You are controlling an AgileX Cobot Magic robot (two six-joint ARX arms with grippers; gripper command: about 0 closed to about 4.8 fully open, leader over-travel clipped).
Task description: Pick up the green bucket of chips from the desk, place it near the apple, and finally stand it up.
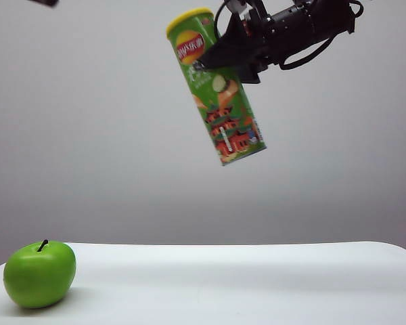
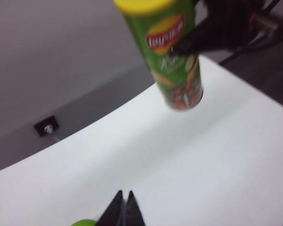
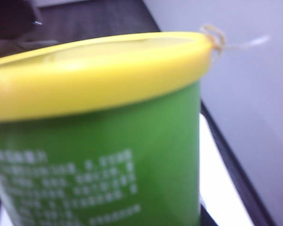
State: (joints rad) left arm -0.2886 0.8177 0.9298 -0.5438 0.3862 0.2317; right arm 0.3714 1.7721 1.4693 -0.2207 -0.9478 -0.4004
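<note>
The green bucket of chips (image 1: 218,88) hangs high above the desk (image 1: 257,284), tilted, with its yellow lid up and to the left. My right gripper (image 1: 204,64) is shut on its upper part, just under the logo, reaching in from the upper right. In the right wrist view the can (image 3: 108,160) and its lid fill the frame and hide the fingers. The apple (image 1: 39,274) rests on the desk at the front left, far below the can. My left gripper (image 2: 124,195) is shut and empty, hovering over the desk with a sliver of the apple (image 2: 82,222) beside it.
A plain grey wall stands behind the desk. The left wrist view shows the desk's far edge, a small dark fitting (image 2: 47,126) on the wall and dark floor (image 2: 269,80) past the desk's corner. A dark bit of the left arm (image 1: 44,2) shows at the exterior view's upper left.
</note>
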